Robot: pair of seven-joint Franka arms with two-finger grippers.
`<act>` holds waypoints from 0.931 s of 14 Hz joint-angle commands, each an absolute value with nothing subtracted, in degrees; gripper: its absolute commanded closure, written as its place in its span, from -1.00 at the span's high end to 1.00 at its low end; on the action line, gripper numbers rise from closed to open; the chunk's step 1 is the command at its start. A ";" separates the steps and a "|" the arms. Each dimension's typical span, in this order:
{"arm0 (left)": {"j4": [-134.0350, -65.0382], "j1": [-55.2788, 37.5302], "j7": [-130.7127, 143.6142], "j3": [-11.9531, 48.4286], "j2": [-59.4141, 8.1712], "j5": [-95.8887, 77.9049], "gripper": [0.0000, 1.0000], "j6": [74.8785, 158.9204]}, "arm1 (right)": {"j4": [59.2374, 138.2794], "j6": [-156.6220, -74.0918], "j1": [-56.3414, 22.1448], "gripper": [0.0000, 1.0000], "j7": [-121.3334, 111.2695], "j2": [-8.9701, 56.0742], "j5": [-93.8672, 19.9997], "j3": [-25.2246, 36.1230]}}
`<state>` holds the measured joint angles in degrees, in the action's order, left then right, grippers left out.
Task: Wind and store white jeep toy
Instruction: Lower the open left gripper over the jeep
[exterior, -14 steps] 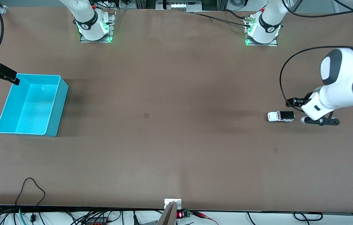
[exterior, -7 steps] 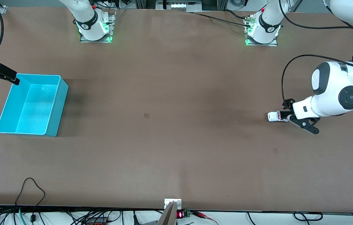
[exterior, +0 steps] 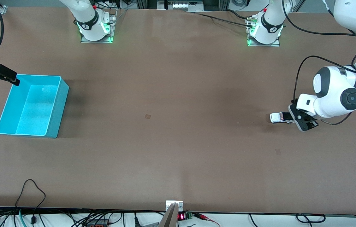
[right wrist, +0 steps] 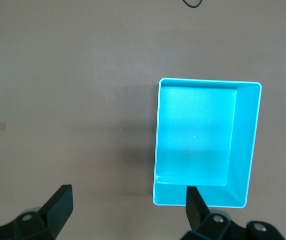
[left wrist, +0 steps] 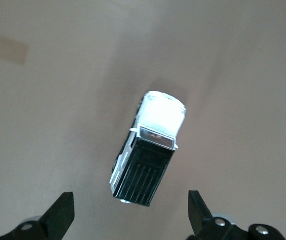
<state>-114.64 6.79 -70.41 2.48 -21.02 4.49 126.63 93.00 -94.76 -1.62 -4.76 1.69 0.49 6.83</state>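
The left gripper (left wrist: 130,212) hangs wide open and empty over the white jeep toy's (exterior: 280,118) black rear, near the bench edge at the left arm's end. The right gripper (right wrist: 125,210), also spread and empty, waits above the turquoise bin (exterior: 56,104) at the right arm's end.

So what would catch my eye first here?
Probably the left end effector, open over the tiny white jeep toy near the left arm's end of the table. Then the bright turquoise bin at the right arm's end, with the right end effector open above it.
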 commanded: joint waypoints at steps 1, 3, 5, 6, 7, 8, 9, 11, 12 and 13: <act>-115.57 7.56 -78.03 3.69 -21.09 5.10 1.00 127.62 | 92.37 -93.95 -1.41 1.00 -4.39 1.41 0.35 6.59; -116.62 7.56 -83.64 4.04 -21.27 5.10 1.00 130.06 | 92.37 -93.87 -1.41 1.00 -4.31 1.41 0.35 6.59; -119.17 7.65 -89.89 4.13 -21.36 5.10 1.00 134.98 | 92.37 -93.87 -1.41 1.00 -4.31 1.41 0.35 6.59; -120.57 7.91 -91.74 4.04 -21.36 5.10 1.00 137.18 | 92.37 -93.87 -1.41 1.00 -4.31 1.41 0.35 6.59; -121.63 8.61 -92.80 4.04 -21.44 5.10 1.00 138.50 | 92.37 -93.87 -1.41 1.00 -4.31 1.41 0.35 6.59; -122.34 8.96 -93.16 4.13 -21.45 5.10 1.00 138.95 | 92.37 -93.87 -1.41 1.00 -4.31 1.41 0.26 6.59; -122.95 9.05 -93.43 4.13 -21.45 5.10 1.00 139.39 | 92.37 -93.87 -1.41 1.00 -4.31 1.41 0.35 6.59; -123.05 9.05 -93.43 4.13 -21.88 5.10 1.00 139.75 | 92.37 -93.87 -1.41 1.00 -4.31 1.41 0.35 6.59; -123.13 9.57 -93.43 4.13 -22.23 5.10 1.00 140.44 | 92.37 -93.87 -1.41 1.00 -4.31 1.41 0.26 6.59; -123.40 9.93 -93.43 4.13 -22.67 5.10 1.00 141.93 | 92.37 -93.87 -1.41 1.00 -4.31 1.41 0.35 6.59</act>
